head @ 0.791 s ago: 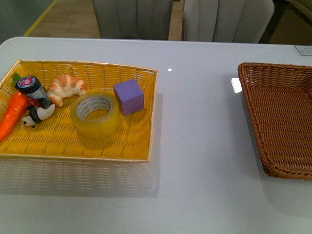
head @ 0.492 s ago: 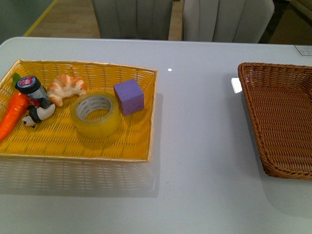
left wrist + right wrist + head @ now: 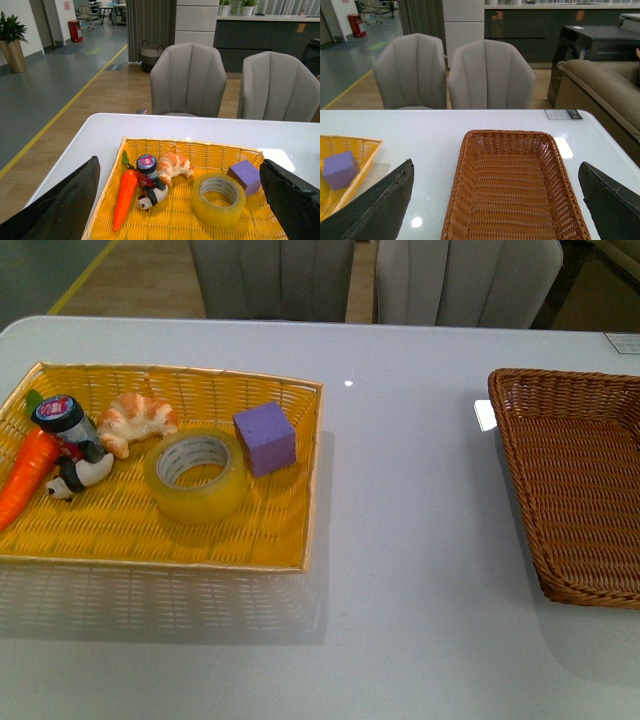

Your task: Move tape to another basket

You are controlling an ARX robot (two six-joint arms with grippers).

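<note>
The tape (image 3: 196,477) is a yellowish translucent roll lying flat in the bright yellow basket (image 3: 200,550) on the table's left. In the left wrist view the tape (image 3: 218,199) lies below and ahead of my open left gripper (image 3: 185,200), whose dark fingers (image 3: 65,205) frame the view, well apart from it. The brown wicker basket (image 3: 520,480) stands at the table's right with nothing in it. In the right wrist view my open right gripper (image 3: 500,200) hangs above the brown basket (image 3: 455,200). Neither arm shows in the front view.
In the yellow basket there are also a purple cube (image 3: 265,438), a croissant (image 3: 137,419), a small jar (image 3: 60,416), a panda figure (image 3: 78,473) and a carrot (image 3: 27,476). Two grey chairs (image 3: 380,280) stand behind the white table (image 3: 400,540).
</note>
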